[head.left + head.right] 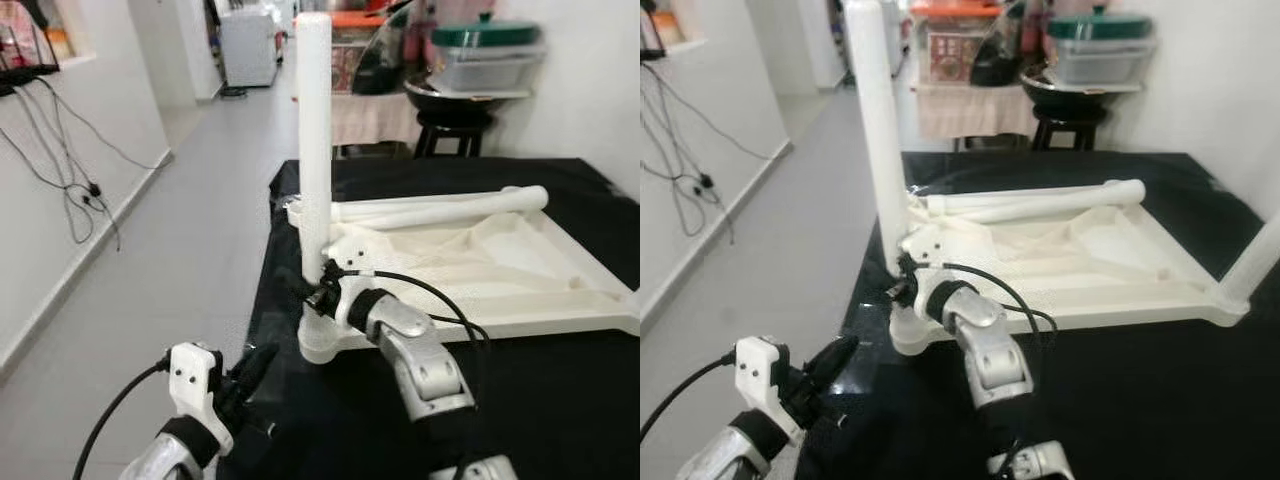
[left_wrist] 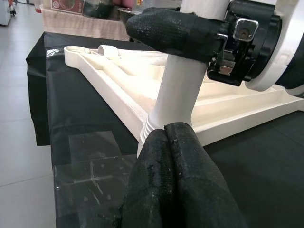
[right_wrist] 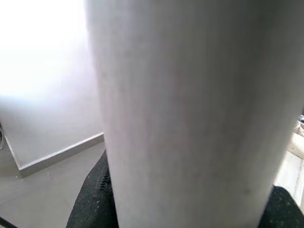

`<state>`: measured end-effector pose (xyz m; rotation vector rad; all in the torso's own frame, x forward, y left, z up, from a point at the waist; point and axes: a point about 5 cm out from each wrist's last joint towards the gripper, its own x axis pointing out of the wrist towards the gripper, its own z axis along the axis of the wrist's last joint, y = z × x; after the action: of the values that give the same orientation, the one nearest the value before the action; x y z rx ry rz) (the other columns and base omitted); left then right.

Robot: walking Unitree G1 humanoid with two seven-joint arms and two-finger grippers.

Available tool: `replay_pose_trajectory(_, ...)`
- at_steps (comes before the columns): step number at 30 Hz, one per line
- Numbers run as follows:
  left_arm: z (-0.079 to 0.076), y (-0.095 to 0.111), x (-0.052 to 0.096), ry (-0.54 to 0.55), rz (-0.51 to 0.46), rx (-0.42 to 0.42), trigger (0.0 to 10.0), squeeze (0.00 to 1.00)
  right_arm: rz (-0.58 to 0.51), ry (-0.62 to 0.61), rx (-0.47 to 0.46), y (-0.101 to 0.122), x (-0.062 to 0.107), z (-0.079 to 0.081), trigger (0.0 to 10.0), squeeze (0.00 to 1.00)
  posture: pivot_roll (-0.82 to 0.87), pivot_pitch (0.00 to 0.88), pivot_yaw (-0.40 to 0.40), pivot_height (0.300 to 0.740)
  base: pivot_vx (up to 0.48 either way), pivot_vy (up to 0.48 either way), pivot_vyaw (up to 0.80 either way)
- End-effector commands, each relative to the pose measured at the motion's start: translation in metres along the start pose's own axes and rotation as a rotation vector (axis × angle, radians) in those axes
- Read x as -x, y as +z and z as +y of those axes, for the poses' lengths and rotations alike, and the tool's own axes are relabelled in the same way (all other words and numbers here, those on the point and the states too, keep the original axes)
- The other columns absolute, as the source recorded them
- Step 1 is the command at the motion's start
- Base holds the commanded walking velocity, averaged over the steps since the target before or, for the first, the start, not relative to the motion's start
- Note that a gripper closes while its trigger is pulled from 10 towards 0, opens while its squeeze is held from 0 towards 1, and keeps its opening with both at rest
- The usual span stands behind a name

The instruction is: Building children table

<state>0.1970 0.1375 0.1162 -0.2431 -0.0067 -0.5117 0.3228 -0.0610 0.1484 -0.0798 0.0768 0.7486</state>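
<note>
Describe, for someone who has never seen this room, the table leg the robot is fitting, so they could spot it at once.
Find the black-covered table with the upside-down white tabletop on it. At its near-left corner one white leg stands upright in its socket, the right gripper shut around its base. Two other legs lie flat along the far edge.
</note>
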Motion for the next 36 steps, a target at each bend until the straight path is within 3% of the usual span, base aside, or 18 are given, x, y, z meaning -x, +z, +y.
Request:
replay_pose_trajectory(1,0.002,-0.001,0.000,-0.008,0.016,0.003,10.0,0.00,0.227,-0.065,-0.030,-0.040,0.007,-0.011,0.0,0.00,0.01,0.000,-0.016,0.740,0.000,0.000,0.00)
replay_pose_trajectory(4,0.002,-0.001,0.000,-0.001,0.013,0.001,10.0,0.00,0.232,-0.049,-0.035,-0.040,0.005,-0.009,0.0,0.00,0.01,0.000,-0.014,0.740,0.000,0.000,0.00)
replay_pose_trajectory(5,0.002,0.000,0.000,0.006,0.010,-0.001,10.0,0.00,0.227,-0.017,-0.045,-0.039,0.004,-0.005,10.0,0.00,0.01,0.000,-0.014,0.740,0.000,0.000,0.00)
replay_pose_trajectory(6,0.003,0.000,0.000,0.008,0.009,-0.001,10.0,0.00,0.201,0.019,-0.074,-0.034,0.001,-0.004,10.0,1.00,0.01,0.000,-0.009,0.740,0.000,0.000,0.00)
replay_pose_trajectory(9,0.003,0.000,-0.001,0.006,0.010,0.000,10.0,0.00,0.138,0.089,-0.105,-0.020,-0.003,-0.003,10.0,1.00,0.01,0.000,-0.003,0.740,0.000,0.000,0.00)
replay_pose_trajectory(11,0.004,0.000,-0.001,0.002,0.012,0.001,10.0,0.00,0.021,0.327,-0.083,0.006,-0.005,0.002,10.0,1.00,0.00,0.000,0.002,0.740,0.000,0.000,0.00)
replay_pose_trajectory(12,0.004,0.000,-0.001,0.002,0.012,0.001,10.0,0.00,0.021,0.327,-0.083,0.006,-0.005,0.002,10.0,1.00,0.00,0.000,0.002,0.740,0.000,0.000,0.00)
replay_pose_trajectory(13,0.004,0.000,-0.002,0.000,0.013,0.002,10.0,0.00,-0.024,0.464,-0.026,0.017,-0.004,0.002,10.0,1.00,0.01,0.000,0.002,0.740,0.000,0.000,0.00)
replay_pose_trajectory(14,0.004,0.000,-0.002,0.000,0.013,0.002,10.0,0.00,-0.024,0.464,-0.026,0.017,-0.004,0.002,10.0,1.00,0.01,0.000,0.002,0.740,0.000,0.000,0.00)
replay_pose_trajectory(15,0.004,0.000,-0.002,-0.001,0.013,0.003,10.0,0.00,-0.042,0.555,0.016,0.023,-0.003,0.001,10.0,1.00,0.01,0.000,0.002,0.740,0.000,0.000,0.00)
replay_pose_trajectory(16,0.004,0.000,-0.002,-0.002,0.014,0.003,10.0,0.00,-0.037,0.624,0.045,0.028,-0.004,-0.002,10.0,0.00,0.01,0.000,-0.004,0.740,0.000,0.000,0.00)
replay_pose_trajectory(19,0.003,0.000,-0.003,0.000,0.013,0.003,10.0,0.00,-0.019,0.731,0.065,0.038,-0.013,-0.010,10.0,0.00,0.03,0.000,-0.011,0.740,0.000,0.000,0.00)
replay_pose_trajectory(24,0.003,-0.001,-0.004,0.005,0.010,0.002,10.0,0.00,-0.010,0.780,0.023,0.042,-0.018,-0.011,10.0,0.00,0.04,0.000,-0.014,0.740,0.000,0.000,0.00)
replay_pose_trajectory(25,0.003,-0.001,-0.004,0.006,0.010,0.001,10.0,0.00,-0.001,0.796,-0.001,0.041,-0.020,-0.012,0.5,0.00,0.04,0.000,-0.016,0.740,0.000,0.000,0.00)
replay_pose_trajectory(27,0.002,-0.001,-0.004,0.007,0.009,0.001,10.0,0.00,0.004,0.806,-0.017,0.041,-0.020,-0.013,0.5,0.00,0.04,0.000,-0.016,0.740,0.000,0.000,0.00)
replay_pose_trajectory(28,0.002,-0.001,-0.004,0.007,0.009,0.002,10.0,0.00,0.015,0.806,-0.025,0.038,-0.021,-0.014,0.0,0.00,0.04,0.000,-0.017,0.740,0.000,0.000,0.00)
replay_pose_trajectory(36,0.001,0.000,-0.003,0.004,0.007,0.007,10.0,0.00,-0.015,0.739,-0.027,0.032,-0.014,-0.027,0.0,0.00,0.02,0.000,-0.014,0.740,0.000,0.000,0.00)
